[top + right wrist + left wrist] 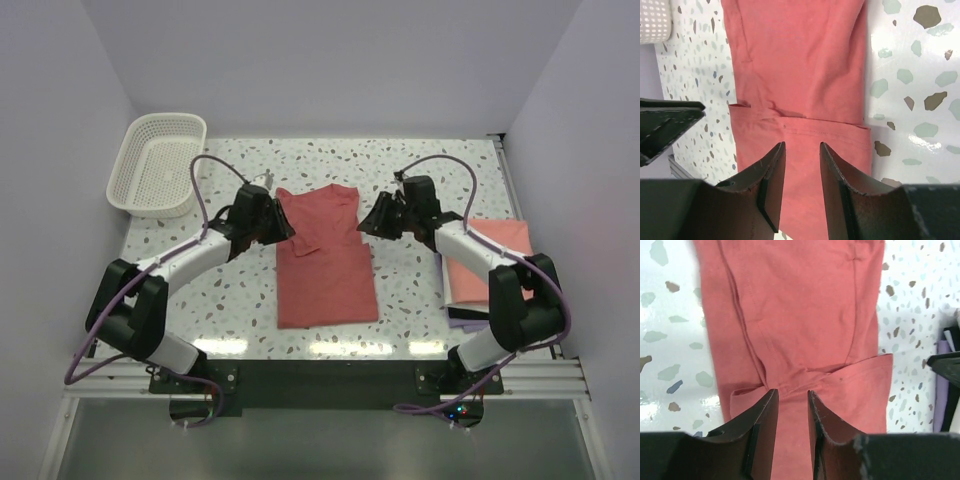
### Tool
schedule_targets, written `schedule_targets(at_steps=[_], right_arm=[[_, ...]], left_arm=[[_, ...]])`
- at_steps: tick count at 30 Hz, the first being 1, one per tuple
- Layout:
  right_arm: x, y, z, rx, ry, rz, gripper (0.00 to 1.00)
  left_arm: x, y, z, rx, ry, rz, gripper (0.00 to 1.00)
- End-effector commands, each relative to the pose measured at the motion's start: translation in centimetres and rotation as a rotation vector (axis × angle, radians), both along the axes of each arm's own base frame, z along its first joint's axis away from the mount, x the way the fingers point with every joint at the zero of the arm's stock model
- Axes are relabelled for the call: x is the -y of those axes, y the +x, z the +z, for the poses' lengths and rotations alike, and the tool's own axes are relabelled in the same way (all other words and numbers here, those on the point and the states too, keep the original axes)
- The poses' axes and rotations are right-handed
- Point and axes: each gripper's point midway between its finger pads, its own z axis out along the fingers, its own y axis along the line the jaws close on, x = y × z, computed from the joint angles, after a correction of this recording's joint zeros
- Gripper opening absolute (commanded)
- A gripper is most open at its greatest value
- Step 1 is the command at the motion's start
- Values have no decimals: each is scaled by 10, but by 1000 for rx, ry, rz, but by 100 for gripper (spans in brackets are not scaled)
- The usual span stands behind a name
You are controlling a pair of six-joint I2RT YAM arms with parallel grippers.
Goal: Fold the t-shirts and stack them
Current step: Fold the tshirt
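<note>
Red up top: the dusty red t-shirt point(325, 265) lies flat in the middle of the table point(420, 300), and a salmon t-shirt point(490, 262) sits folded at the right edge. The left fingers point(282, 228) and right fingers point(368, 224) flank its collar end. Left wrist: fingers parted, gripping nothing, red cloth beneath. Right wrist: fingers likewise spread, empty, above a folded-in sleeve.

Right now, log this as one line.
red t-shirt: sleeves folded in | left hand: open above it | right hand: open above it | salmon t-shirt: folded, at right
</note>
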Motion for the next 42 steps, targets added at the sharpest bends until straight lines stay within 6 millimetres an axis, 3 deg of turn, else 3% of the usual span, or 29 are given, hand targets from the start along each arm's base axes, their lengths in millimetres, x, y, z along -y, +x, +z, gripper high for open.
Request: schedule_targets(at_steps=[1,7,11,14,17,20,25,28,31,38,40,42], right_arm=[[8,-7,-7,-11,-29,-14,38],[9,-8,-35,-57,-52,-12,37],[13,-15,-70,-133,-84,-18,36],[17,-21,-84,-166,-103,-29,36],[22,-25,-88,-181,-125,-36,36],[27,-29,-77,-166,-145,-36,36],[36,-41,-43,-105,-155,-41,45],[39,-66,-40,-119,-132,-25,49],[44,-110,-60,-183,-95,-9,50],[43,-184,-81,-277,-18,32,50],[48,-201,-90,-310,-37,30,50],[45,-206,-87,-303,-11,29,50]], left_arm=[[-14,-6,-22,-32,55,40,34],[-26,-13,-59,-91,102,82,27],[-33,-24,-88,-144,137,87,25],[-37,-28,-100,-173,152,91,25],[-38,-30,-97,-166,148,89,25],[-38,-30,-84,-145,140,85,25],[-46,-38,-52,-111,131,104,32],[-45,-56,-45,-126,85,97,36],[-43,-82,-50,-162,25,79,37],[-31,-154,-75,-274,-70,-25,38],[-32,-170,-81,-294,-80,-43,39],[-28,-181,-82,-315,-117,-63,40]])
